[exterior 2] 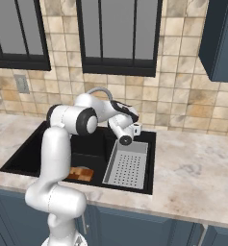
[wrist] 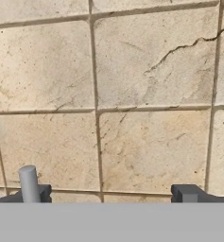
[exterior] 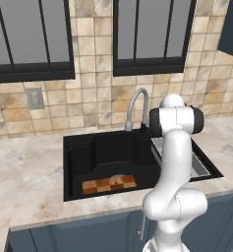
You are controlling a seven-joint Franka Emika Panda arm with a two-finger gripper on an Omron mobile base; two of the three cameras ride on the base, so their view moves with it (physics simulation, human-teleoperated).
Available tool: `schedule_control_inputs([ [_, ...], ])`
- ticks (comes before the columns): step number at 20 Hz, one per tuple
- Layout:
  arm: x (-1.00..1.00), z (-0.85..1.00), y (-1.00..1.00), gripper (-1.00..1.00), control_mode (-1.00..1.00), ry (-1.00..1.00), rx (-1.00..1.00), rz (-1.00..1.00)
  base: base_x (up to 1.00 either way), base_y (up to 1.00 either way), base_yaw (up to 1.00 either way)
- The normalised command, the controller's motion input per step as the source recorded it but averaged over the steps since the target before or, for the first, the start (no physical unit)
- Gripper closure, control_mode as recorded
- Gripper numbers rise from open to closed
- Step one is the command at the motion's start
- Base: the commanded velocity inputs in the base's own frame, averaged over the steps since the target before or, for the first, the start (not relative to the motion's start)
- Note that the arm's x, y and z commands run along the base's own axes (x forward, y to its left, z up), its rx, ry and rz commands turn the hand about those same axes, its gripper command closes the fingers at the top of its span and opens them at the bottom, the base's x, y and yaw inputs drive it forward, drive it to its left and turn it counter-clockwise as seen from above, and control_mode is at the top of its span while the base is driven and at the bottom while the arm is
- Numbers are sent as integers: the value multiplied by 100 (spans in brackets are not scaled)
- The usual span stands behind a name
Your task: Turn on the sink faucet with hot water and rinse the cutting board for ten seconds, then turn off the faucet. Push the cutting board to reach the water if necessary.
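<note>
Marble-patterned counter (exterior: pixel 29 172) spans the scene beneath a tan tiled wall (wrist: pixel 146 61) and two dark-framed windows (exterior: pixel 152 34).

Sink (exterior: pixel 81 157): a matte black rectangular basin set into the counter, at the centre of the left base view and at 8 o'clock of centre in the right base view.

Drainer tray (exterior 2: pixel 127 166): grey and perforated, occupying the right end of the basin.

Robot arm (exterior: pixel 174 162): white, rising at 5 o'clock in the left base view and reaching over the basin toward the wall.

Sink faucet (exterior: pixel 136 106): slim silver-grey gooseneck behind the back rim, at 12 o'clock of the basin; its spout arches toward the basin. No stream is visible beneath it.

Cutting board (exterior: pixel 109 184): checkered tan and brown, lying flat on the basin floor against the front wall, at 6 o'clock of the basin; partly hidden by the arm in the right base view (exterior 2: pixel 81 173).

Hand (exterior 2: pixel 134 129): beside the faucet base, facing the tiled wall; in the hand view the fingers (wrist: pixel 186 193) stand spread wide with nothing between them, and a grey cylindrical stub (wrist: pixel 29 183), probably the faucet lever, stands at the left finger.
</note>
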Motion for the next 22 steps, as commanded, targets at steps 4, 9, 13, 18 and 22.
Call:
schedule_control_inputs([
  [4, 0, 0, -12, -100, -100, 0, 0, 0, 0, 0, 0],
  [9, 0, 0, -18, -100, -100, 0, 0, 0, 0, 0, 0],
  [13, 0, 0, -22, -100, -100, 0, 0, 0, 0, 0, 0],
  [18, 0, 0, -20, -100, -100, 0, 0, 0, 0, 0, 0],
  [22, 0, 0, -19, -100, -100, 0, 0, 0, 0, 0, 0],
])
